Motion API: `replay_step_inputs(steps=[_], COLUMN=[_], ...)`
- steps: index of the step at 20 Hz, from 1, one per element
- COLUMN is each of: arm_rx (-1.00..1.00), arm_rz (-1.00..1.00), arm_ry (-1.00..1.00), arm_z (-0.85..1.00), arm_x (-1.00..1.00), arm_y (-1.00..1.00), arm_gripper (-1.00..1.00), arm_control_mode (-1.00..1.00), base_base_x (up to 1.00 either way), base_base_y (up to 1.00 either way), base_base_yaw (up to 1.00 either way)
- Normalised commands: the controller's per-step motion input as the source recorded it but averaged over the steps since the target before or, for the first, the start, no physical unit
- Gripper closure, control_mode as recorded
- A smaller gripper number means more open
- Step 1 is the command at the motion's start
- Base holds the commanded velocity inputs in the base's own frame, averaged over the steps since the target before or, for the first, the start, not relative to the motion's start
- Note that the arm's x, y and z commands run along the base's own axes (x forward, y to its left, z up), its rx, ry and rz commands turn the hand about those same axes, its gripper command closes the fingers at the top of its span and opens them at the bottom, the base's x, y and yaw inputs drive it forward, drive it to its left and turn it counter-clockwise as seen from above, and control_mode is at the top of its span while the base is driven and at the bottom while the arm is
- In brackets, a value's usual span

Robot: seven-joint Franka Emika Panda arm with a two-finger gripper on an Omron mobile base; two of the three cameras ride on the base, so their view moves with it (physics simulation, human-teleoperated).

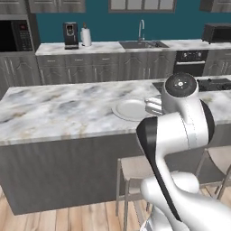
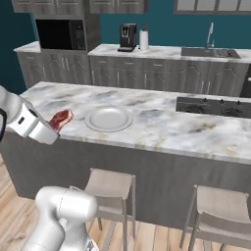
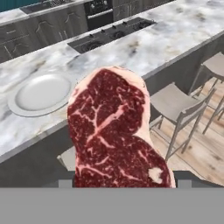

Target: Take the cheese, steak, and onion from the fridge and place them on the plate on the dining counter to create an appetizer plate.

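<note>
The steak (image 3: 116, 131) is gripped between the jaws of the gripper (image 2: 55, 125), held up at the dining counter (image 2: 162, 122) edge. It's kept just beside the plate (image 2: 109, 118), not over it yet.

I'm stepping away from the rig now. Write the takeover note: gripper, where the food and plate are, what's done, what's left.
Gripper: shut on the steak, held at the near edge of the dining counter, left of the plate in the right base view.
Plate: on the dining counter, nothing on it.
Done: steak fetched and brought to the counter.
Left: set the steak on the plate, then bring the cheese and the onion and add them.
</note>
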Motion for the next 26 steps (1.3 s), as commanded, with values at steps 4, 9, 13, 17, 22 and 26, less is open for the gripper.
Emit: replay_step_inputs(steps=[4,9,13,17,22,26], arm_rx=[0.01,0.04,0.06,0.1,0.14,0.08], arm_rz=[-0.12,0.0,0.0,0.0,0.0,0.0], arm_ry=[-0.05,0.0,0.0,0.01,0.1,0.11], arm_z=[-0.06,-0.07,-0.17,-0.36,-0.49,-0.43], arm_x=[0.93,1.0,0.97,0.89,0.8,0.7], arm_y=[0.0,0.0,0.0,-0.11,-0.08,0.0], arm_gripper=[1.0,1.0,1.0,1.0,1.0,1.0], arm_control_mode=[-1.0,-1.0,-1.0,-1.0,-1.0,-1.0], base_base_x=[0.0,0.0,0.0,0.0,0.0,0.0], base_base_y=[0.0,0.0,0.0,0.0,0.0,0.0], base_base_yaw=[0.0,0.0,0.0,0.0,0.0,0.0])
